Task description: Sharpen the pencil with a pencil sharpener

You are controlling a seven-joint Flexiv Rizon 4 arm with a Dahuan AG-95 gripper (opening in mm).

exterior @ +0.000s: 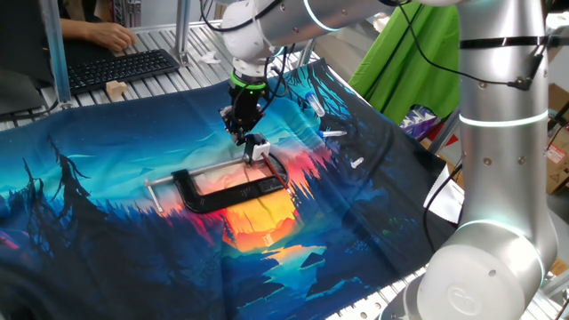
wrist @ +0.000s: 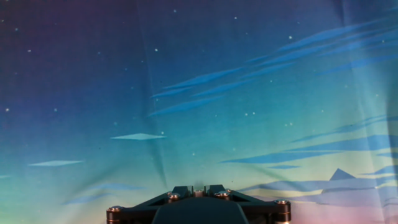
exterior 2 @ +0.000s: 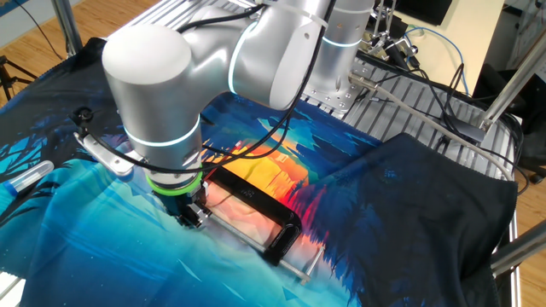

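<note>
1 arm works here: your end effector (exterior: 242, 135) hangs low over the counter (exterior: 107, 204), and I cannot tell its opening or load. The pencil sharpener (exterior: 259, 150) sits just beside it, at the clamp (exterior: 227, 191); a red pencil sticks out of the sharpener.

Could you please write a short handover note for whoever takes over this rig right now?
Gripper: low over the cloth, just above the pencil sharpener; whether it is open or shut cannot be told, and the hand view shows only cloth.
Pencil sharpener: small whitish block at the far end of the black clamp, which lies flat on the cloth.
Pencil: red, sticking out of the sharpener and across the clamp.
Done: arm brought to the sharpener.
Left: sharpen the pencil.
</note>
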